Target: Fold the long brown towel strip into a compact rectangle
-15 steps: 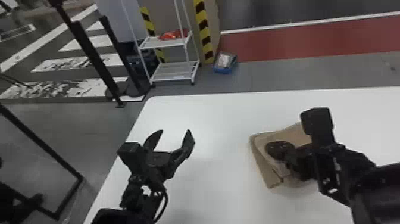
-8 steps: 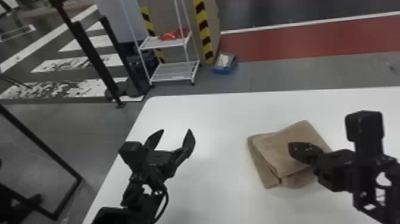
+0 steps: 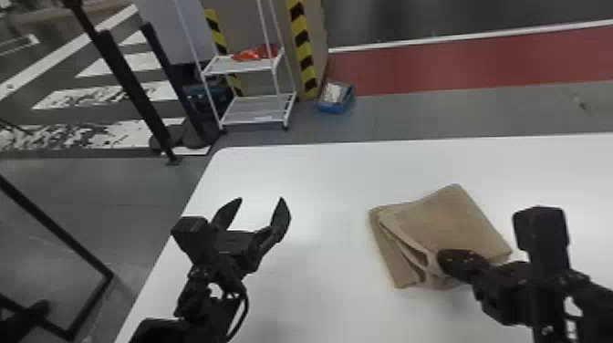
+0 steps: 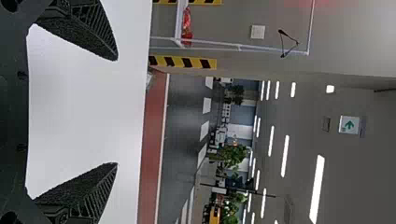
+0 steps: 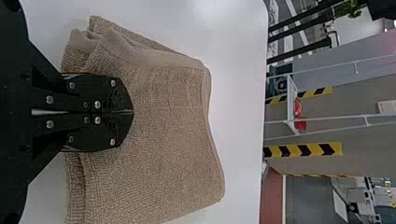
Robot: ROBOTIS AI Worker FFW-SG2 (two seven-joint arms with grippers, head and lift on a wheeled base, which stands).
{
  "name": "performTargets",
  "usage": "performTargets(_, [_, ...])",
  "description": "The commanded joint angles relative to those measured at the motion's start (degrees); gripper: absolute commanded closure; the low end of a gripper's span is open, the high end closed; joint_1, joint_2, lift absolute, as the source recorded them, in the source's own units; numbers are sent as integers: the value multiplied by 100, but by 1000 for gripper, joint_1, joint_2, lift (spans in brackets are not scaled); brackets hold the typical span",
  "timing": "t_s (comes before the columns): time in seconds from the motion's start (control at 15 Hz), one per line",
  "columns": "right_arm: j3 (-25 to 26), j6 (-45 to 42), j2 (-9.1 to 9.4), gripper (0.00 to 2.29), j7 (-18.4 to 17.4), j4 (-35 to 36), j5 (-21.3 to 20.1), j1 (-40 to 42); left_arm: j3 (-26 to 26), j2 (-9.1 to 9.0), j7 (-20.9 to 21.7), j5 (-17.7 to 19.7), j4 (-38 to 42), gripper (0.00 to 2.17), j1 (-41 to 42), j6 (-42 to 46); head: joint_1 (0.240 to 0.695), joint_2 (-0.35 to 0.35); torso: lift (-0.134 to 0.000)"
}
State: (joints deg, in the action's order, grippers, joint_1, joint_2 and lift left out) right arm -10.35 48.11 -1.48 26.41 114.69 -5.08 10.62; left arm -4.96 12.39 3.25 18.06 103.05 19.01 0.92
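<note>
The brown towel (image 3: 449,223) lay in a stacked, folded bundle on the right part of the white counter (image 3: 319,182), its layers gaping a little along the left side. The right pincer (image 3: 441,258) was clenched, its two fingers pressed together, over the towel's near part; whether it touched the cloth I could not tell. The left pincer (image 3: 261,200) was released, its fingers spread wide over the counter's left part, well apart from the towel. Beyond the counter's far edge, to the left, stood a white shelf (image 3: 255,122).
</note>
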Motion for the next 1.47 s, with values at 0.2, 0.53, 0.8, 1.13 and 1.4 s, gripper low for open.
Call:
performTargets(0.2, [516, 212, -2, 1926, 189, 1117, 333, 432, 22, 18, 0, 13, 13, 73, 6, 0, 695, 276, -125])
performTargets(0.53, [1290, 1337, -2, 1926, 584, 1583, 333, 925, 22, 35, 0, 48, -48, 73, -37, 0, 695, 241, -125])
performTargets(0.8, [1184, 1864, 42, 1926, 496, 888, 227, 81, 31, 26, 0, 48, -83, 73, -29, 35, 695, 197, -125])
performTargets(1.13, [745, 1794, 104, 1926, 22, -43, 218, -868, -22, 26, 0, 57, -66, 73, 24, 53, 695, 209, -125])
performTargets(1.4, [578, 423, 153, 1926, -321, -852, 289, -1281, -22, 18, 0, 57, -57, 73, 24, 53, 695, 218, -125])
